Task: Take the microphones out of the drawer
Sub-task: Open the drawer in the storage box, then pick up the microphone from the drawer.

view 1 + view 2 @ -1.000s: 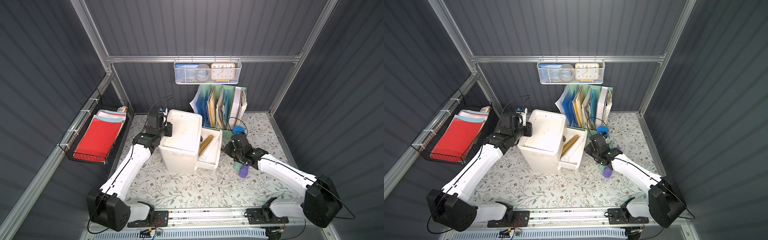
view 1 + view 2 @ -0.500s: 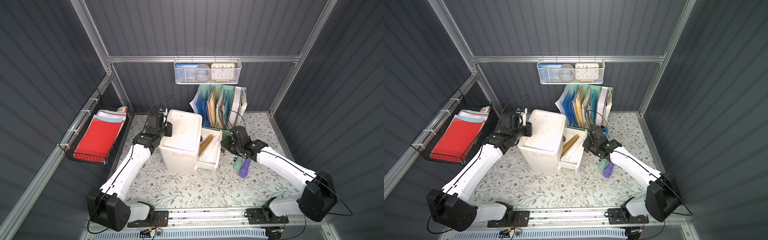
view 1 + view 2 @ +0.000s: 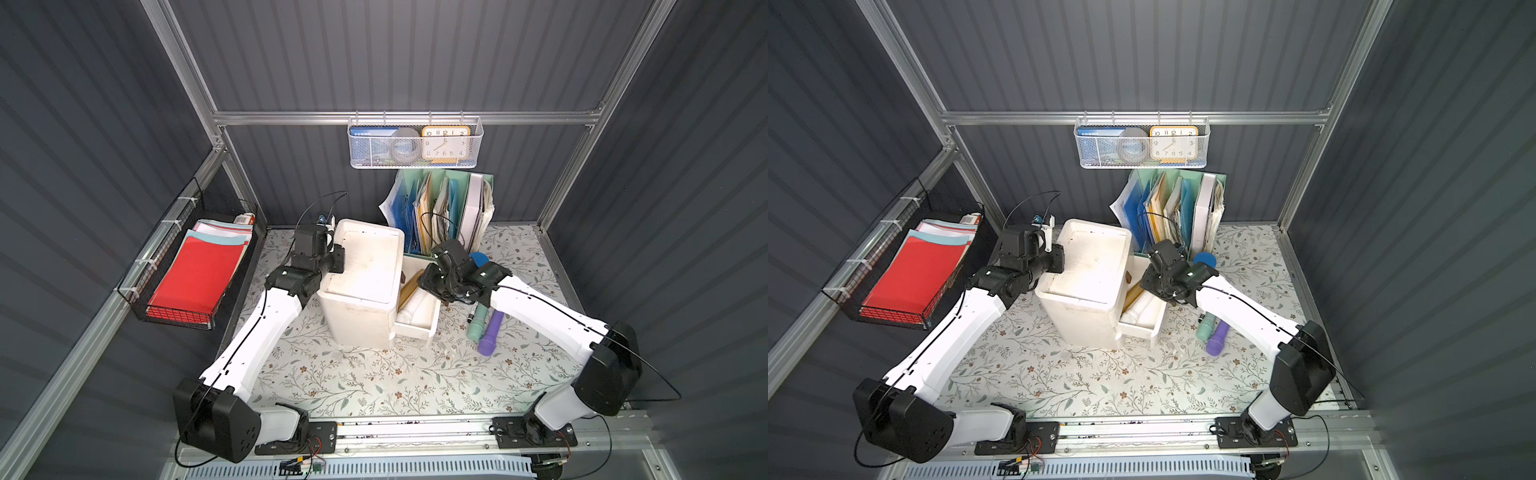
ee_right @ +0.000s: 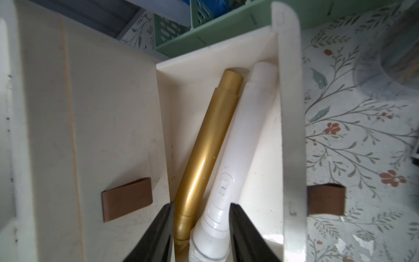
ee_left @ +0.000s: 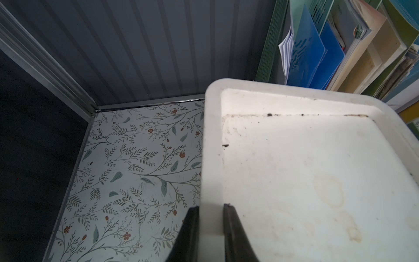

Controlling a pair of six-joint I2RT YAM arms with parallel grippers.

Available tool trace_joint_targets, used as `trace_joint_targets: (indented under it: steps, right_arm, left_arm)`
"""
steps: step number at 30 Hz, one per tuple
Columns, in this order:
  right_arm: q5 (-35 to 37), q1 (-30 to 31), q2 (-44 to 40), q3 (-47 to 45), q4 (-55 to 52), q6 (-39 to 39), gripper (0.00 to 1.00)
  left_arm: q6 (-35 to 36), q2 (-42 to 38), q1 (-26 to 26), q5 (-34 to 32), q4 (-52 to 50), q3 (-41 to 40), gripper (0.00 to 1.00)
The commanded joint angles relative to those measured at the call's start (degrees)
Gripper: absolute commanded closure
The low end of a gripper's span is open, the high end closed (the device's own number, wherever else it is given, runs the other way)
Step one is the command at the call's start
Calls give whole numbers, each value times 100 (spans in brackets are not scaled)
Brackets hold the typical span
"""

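A white drawer unit [image 3: 365,266] [image 3: 1088,266] stands mid-table with a lower drawer [image 3: 417,330] pulled out toward the right. Inside lie a gold microphone [image 4: 204,136] [image 3: 409,286] and a white microphone [image 4: 244,136] [image 3: 411,309], side by side. My right gripper [image 4: 201,206] [image 3: 428,286] hangs open just over the drawer, one finger outside each microphone near their heads. My left gripper [image 5: 210,211] [image 3: 336,262] is shut on the raised rim [image 5: 210,158] of the unit's top.
A teal microphone [image 3: 476,328], a purple microphone [image 3: 490,334] and a black marker [image 3: 471,313] lie on the table right of the drawer. A green file rack [image 3: 449,216] stands behind, a wire basket [image 3: 415,141] hangs above, and a black wire tray [image 3: 195,274] is on the left wall.
My right gripper let go of the purple microphone on the table, opened, and swung left and back to hang over the open drawer. The left arm has not moved.
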Motion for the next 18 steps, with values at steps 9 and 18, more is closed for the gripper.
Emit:
trace_joint_targets:
  steps: [9,18]
  right_arm:
    - [263,296,837,303,-731,811,56]
    - [545,296,1124,287,-726,955,56]
  left_arm:
    - [-58,413,1,135,-885,-383,100]
    - [-58,413,-1,163,-867,-385,100]
